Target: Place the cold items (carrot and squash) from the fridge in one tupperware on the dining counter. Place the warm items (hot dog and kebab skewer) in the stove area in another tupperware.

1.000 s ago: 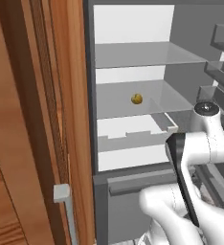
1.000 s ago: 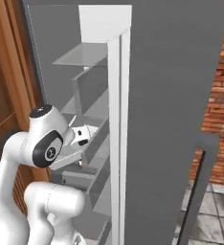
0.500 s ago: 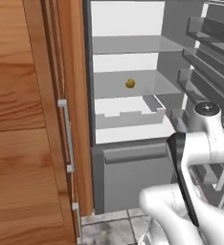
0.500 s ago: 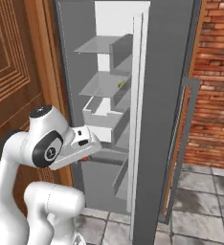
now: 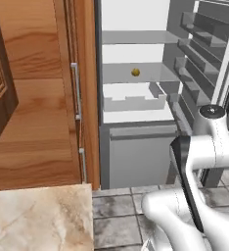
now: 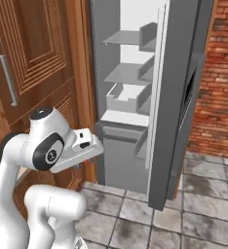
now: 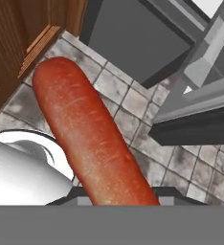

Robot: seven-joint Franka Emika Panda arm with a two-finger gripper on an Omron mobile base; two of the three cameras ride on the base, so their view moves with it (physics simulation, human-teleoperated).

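Hand grips our carrot (image 7: 92, 139), its lower end cut off at the frame edge; we see squash (image 5: 135, 72) small on the fridge shelf (image 5: 136, 74).

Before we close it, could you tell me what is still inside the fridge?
On the middle shelf sits one small yellowish item, likely the squash. The lower drawer's contents are hidden.

I can't make out what the small yellowish thing (image 5: 135, 72) on the fridge shelf (image 5: 136, 73) is (too small), and the carrot (image 7: 92, 139) has its lower end cut off at the frame edge and hides the gripper (image 7: 116, 194) fingertips from me.
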